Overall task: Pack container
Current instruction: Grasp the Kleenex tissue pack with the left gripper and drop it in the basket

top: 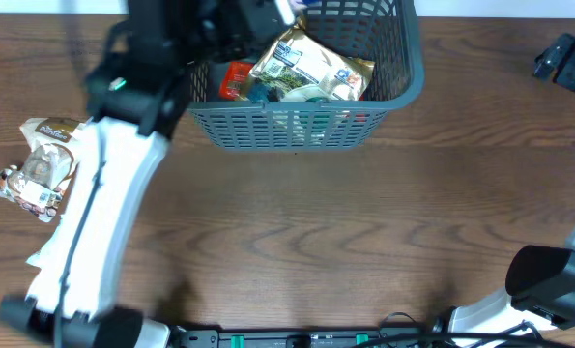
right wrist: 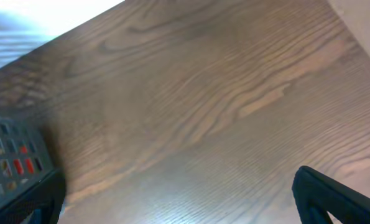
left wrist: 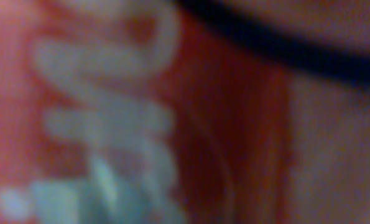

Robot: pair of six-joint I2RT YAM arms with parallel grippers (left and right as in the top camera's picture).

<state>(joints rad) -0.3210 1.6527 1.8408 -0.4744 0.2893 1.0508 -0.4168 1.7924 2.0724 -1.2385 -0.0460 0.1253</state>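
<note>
The container (top: 297,128) is a dark grey lattice basket at the top centre of the overhead view. It holds a gold and white packet (top: 311,63), a red packet (top: 235,79) and others beneath. My left gripper (top: 239,29) reaches over the basket's left end; its jaws are hidden. The left wrist view is filled by a blurred red packet (left wrist: 234,124) with white lettering, very close. My right gripper (top: 567,63) is at the far right, away from the basket. It is open and empty over bare wood (right wrist: 178,199). The basket's corner (right wrist: 10,155) shows at the left of that view.
A brown and white snack packet (top: 41,164) lies on the wooden table at the far left, beside my left arm's white link (top: 103,213). The right arm's base (top: 548,280) stands at the bottom right.
</note>
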